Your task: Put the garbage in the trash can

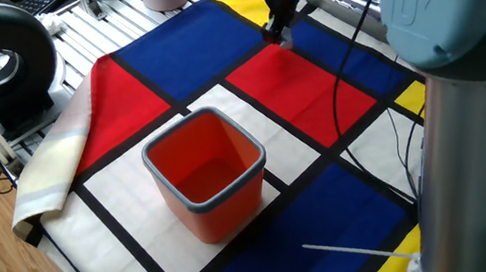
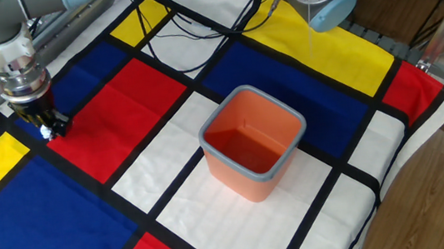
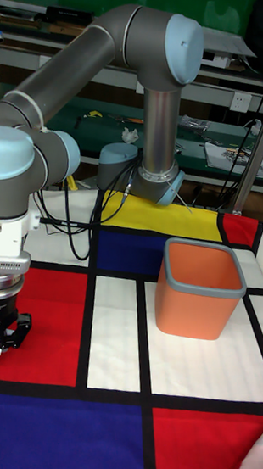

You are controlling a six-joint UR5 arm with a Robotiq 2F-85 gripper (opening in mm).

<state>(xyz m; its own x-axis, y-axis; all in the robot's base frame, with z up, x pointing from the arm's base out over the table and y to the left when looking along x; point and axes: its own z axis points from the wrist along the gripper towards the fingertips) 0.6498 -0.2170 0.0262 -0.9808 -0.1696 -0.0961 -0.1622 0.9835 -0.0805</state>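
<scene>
Carrying the garbage (image 2: 49,132), gripped in the closed hand (image 2: 53,127), calls for height. Release only above the trash can (image 2: 252,141).

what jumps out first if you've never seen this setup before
The cloth covering the table, in bold red, blue, yellow and white blocks with black lines, grabs the eye first. Near its middle, on a white block, stands the open orange-red trash can with a grey rim. At the far edge of the red block, the end effector pinches a small pale wad, the garbage, just above the cloth.
</scene>
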